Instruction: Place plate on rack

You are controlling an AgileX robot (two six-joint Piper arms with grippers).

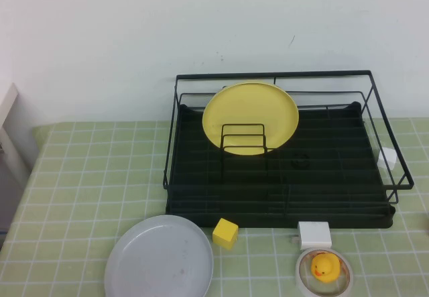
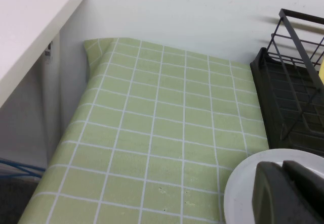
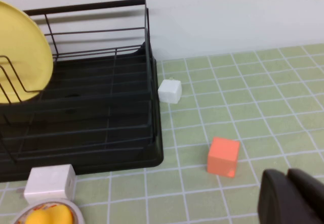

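Note:
The light grey-blue plate [image 1: 159, 257] lies flat on the green checked cloth at the front left, in front of the rack's left corner. The black wire rack [image 1: 275, 76] stands at the back centre, with a yellow plate [image 1: 250, 116] upright in its slots. Neither gripper shows in the high view. In the left wrist view my left gripper [image 2: 283, 167] is shut and empty, hovering over the plate's rim [image 2: 243, 183], with the rack's left end [image 2: 288, 97] beyond. In the right wrist view my right gripper [image 3: 287, 176] is shut and empty, over the cloth right of the rack [image 3: 101, 107].
A yellow cube [image 1: 225, 233], a white block [image 1: 314, 234] and a rubber duck in a small dish [image 1: 324, 270] sit along the rack's front. An orange cube [image 3: 223, 156] and a white cube [image 3: 169, 91] lie right of the rack. A white shelf [image 2: 30, 21] borders the table's left edge.

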